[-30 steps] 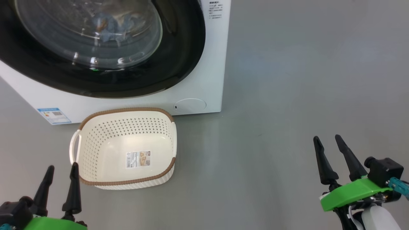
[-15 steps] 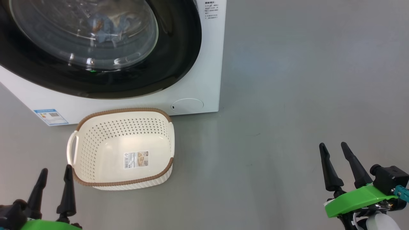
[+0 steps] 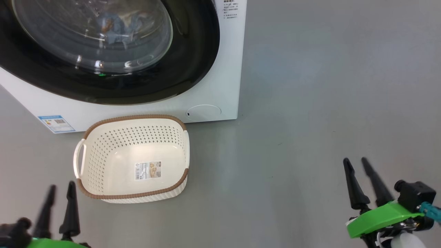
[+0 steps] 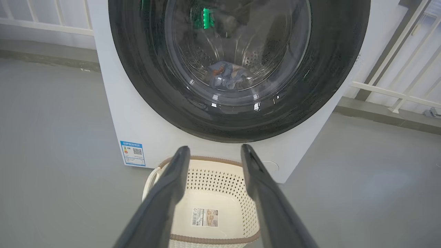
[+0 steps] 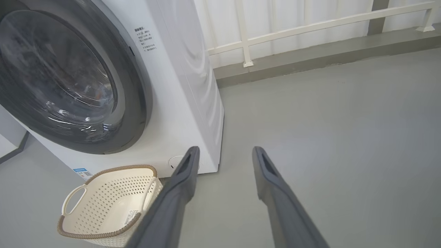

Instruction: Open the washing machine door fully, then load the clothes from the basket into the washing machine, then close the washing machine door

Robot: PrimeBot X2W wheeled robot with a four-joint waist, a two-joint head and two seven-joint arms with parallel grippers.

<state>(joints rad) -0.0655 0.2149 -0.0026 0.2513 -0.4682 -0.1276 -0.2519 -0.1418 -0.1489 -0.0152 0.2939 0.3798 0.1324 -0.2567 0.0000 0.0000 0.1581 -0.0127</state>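
My left pincer (image 3: pixel 62 186) and right pincer (image 3: pixel 355 160) both gape empty above smooth grey floor (image 3: pixel 310 103), basket (image 3: pixel 134 117) standing on it by the washing machine (image 3: pixel 220 86), white railing (image 5: pixel 310 30) behind.

My head camera looks steeply down from above onto the basket (image 3: pixel 103 148) on the floor (image 3: pixel 310 103), with the lower front of the washing machine (image 3: pixel 231 69) along the far edge. My left wrist camera sits low and close, facing the washing machine door (image 4: pixel 137 69) head-on over the basket, while my right wrist camera stands further right and views the machine at a slant. All three share the basket and the door's lower rim.
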